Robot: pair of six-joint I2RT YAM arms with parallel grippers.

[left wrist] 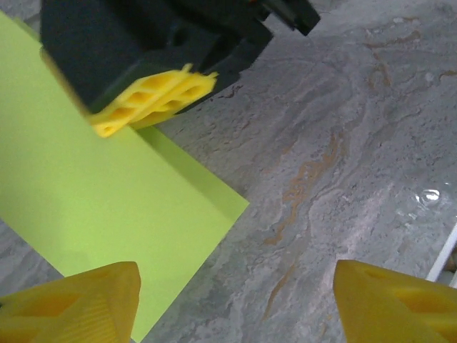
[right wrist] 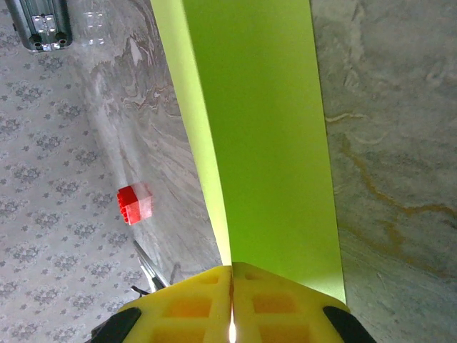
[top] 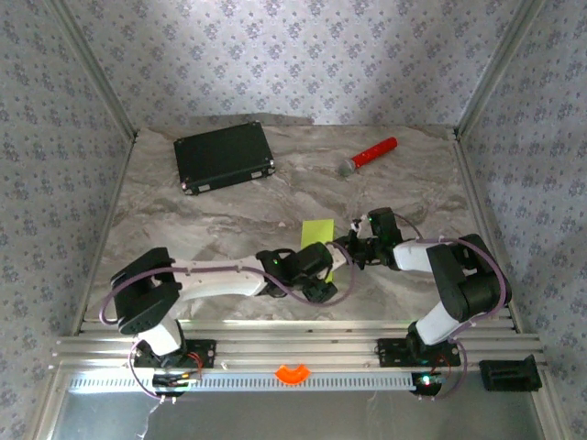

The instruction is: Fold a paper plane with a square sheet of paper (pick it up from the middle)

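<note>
A grey marble-veined tabletop (top: 229, 220) with rusty streaks sits boxed in by three walls (top: 303, 55) of pale blue-grey floral wallpaper, with slim aluminium posts (top: 99, 78) at the corners and a ribbed aluminium rail (top: 303, 346) along the near edge. The light is soft and even.

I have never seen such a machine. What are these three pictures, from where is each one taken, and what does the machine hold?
This robot has a left arm and a right arm, bolted to a marble table. One picture looks down from above; the other two come from cameras on the wrists. A black case, a red-handled microphone and a small red block lie there. The right gripper pinches the lime-green paper; the left gripper is open, holding nothing.
</note>
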